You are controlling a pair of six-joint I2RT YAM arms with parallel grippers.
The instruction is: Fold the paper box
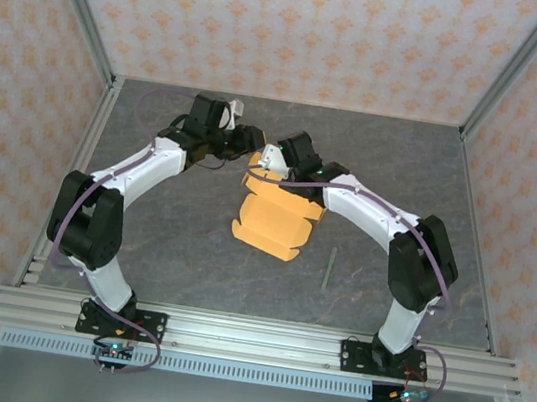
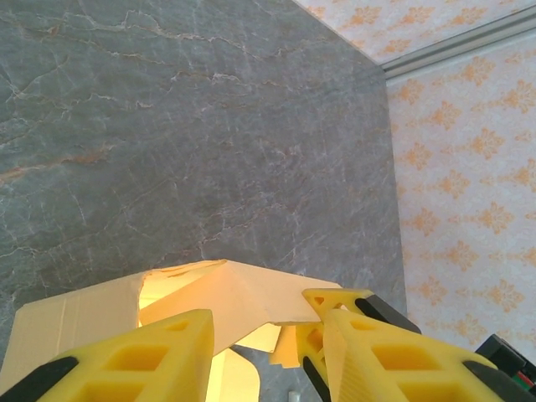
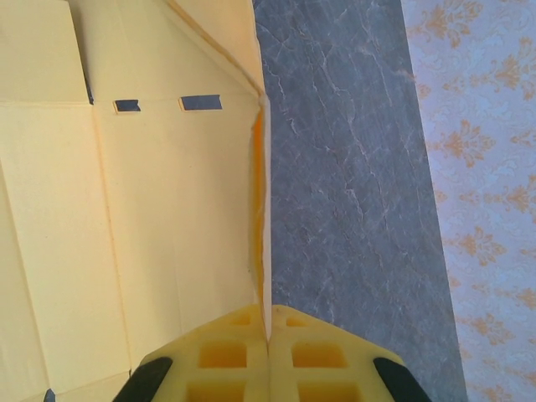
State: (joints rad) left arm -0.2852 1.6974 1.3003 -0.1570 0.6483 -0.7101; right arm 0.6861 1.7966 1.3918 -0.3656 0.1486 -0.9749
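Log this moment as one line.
task: fold paper box | left gripper: open, just short of raised flap | right gripper: shut on paper box edge | state: partly folded

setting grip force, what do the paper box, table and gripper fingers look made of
Paper box: thin matte card, pale orange; crease lines and die-cut slots show. Table: grey, veined like marble, low sheen; stone or printed laminate, cannot tell. Right gripper's fingers: yellow, probably plastic, with hollow moulded pockets.
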